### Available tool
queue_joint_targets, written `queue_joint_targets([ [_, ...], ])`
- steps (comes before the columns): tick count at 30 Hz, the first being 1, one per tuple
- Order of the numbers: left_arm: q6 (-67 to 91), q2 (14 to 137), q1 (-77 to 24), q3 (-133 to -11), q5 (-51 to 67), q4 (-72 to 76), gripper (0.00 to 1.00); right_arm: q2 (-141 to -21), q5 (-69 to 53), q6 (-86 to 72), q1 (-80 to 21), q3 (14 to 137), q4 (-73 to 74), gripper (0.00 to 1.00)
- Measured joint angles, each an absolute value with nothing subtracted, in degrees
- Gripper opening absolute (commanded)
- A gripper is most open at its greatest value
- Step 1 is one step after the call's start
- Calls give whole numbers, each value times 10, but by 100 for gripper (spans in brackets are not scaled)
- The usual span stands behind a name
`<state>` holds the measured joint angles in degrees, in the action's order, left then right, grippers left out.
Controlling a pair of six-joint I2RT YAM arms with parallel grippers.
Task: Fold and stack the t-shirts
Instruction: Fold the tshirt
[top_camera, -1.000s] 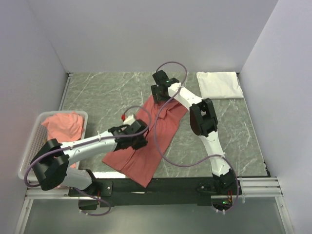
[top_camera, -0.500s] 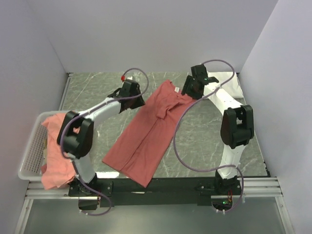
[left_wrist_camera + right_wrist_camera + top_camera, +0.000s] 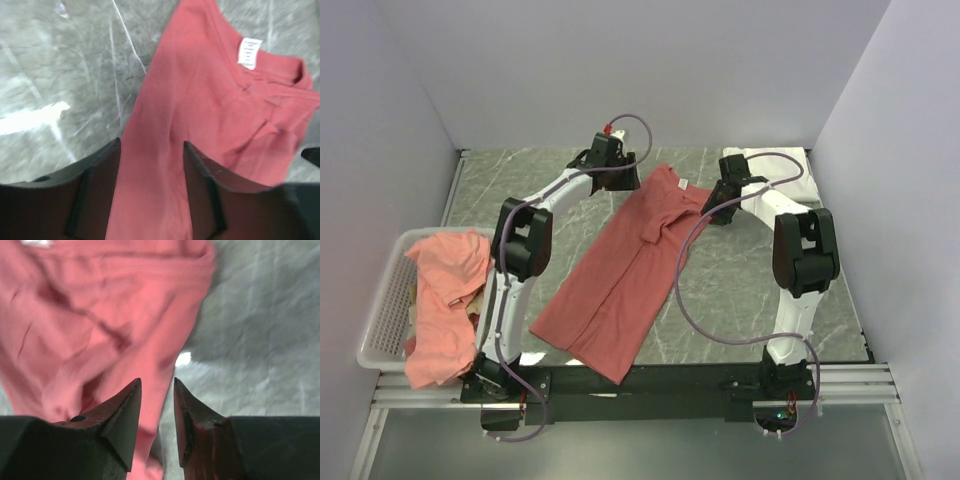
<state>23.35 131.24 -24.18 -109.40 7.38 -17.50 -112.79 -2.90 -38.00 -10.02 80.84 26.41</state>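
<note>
Both arms have moved up to the collar end.
The left end effector [image 3: 151, 145] has opened wide over the red t-shirt [image 3: 620, 290], which lies lengthwise on the counter [image 3: 735, 280]. The right end effector [image 3: 156, 385] has narrowed above its sleeve edge, likely for the next fold.

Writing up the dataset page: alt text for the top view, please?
A salmon shirt lies diagonally on a grey table, with the left gripper and right gripper at either side of its collar end. Left, a basket holds more salmon shirts; a folded white shirt sits far right.
</note>
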Motion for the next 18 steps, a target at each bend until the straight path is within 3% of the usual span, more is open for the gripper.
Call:
queue_joint_targets([
  [4,219,1373,-242,-1146,97,-195,69,-1174,-36,-381,-89,830,262,37],
  [8,215,1416,-241,-1190,118,-203,71,-1211,-42,-378,-84,888,275,37],
  [11,215,1434,-241,-1231,126,-213,68,-1246,-44,-371,-84,942,292,35],
  [18,229,1480,-238,-1275,156,-196,42,-1319,-66,-349,-84,1062,333,40],
])
